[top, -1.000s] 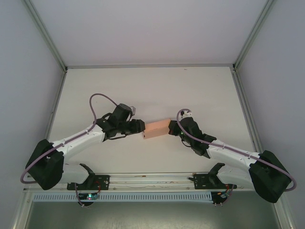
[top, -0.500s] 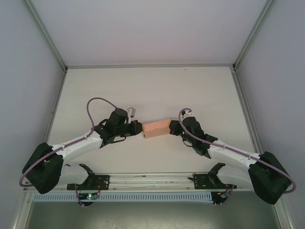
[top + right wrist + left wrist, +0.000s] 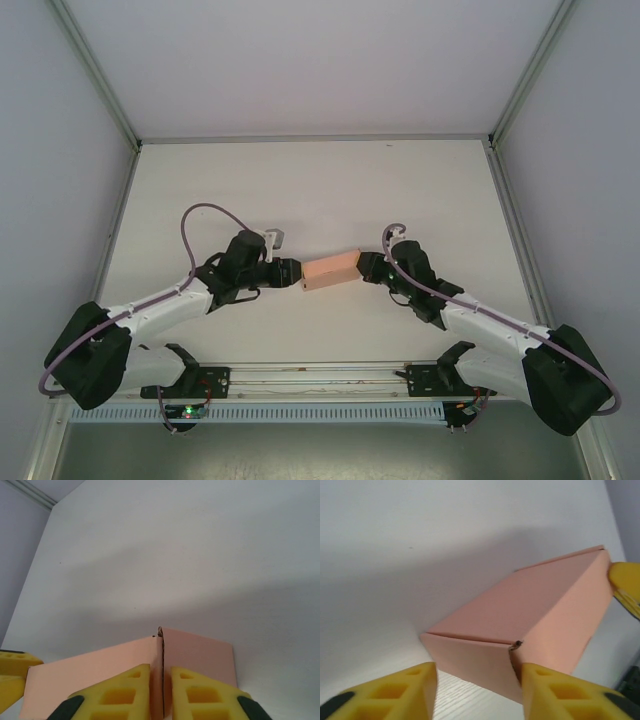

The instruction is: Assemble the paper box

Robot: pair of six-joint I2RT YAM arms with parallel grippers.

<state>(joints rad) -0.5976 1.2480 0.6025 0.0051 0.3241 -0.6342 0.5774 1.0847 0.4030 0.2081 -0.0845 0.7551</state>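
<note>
- Paper box [image 3: 330, 271]: closed up, held above mid desk [image 3: 320, 180], btwn both hands.
- L hand [image 3: 291, 272]: approx half open, fingers [image 3: 410, 692] either side of box's near end.
- R hand [image 3: 364, 265]: narrow gap at box's end seam; grip can't tell.

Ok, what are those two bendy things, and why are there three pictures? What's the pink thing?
They are robot arms, a left arm and a right arm, bolted to a white table. The wide picture comes from a camera above and behind them. The other two come from a small camera on each wrist, so you see yellow fingers up close. The pink thing is a folded paper box held above the table between the arms. Each arm's grasping part is its end effector. The right end effector seems to pinch a thin card edge of the box. The left end effector has its fingers apart at the other end.
</note>
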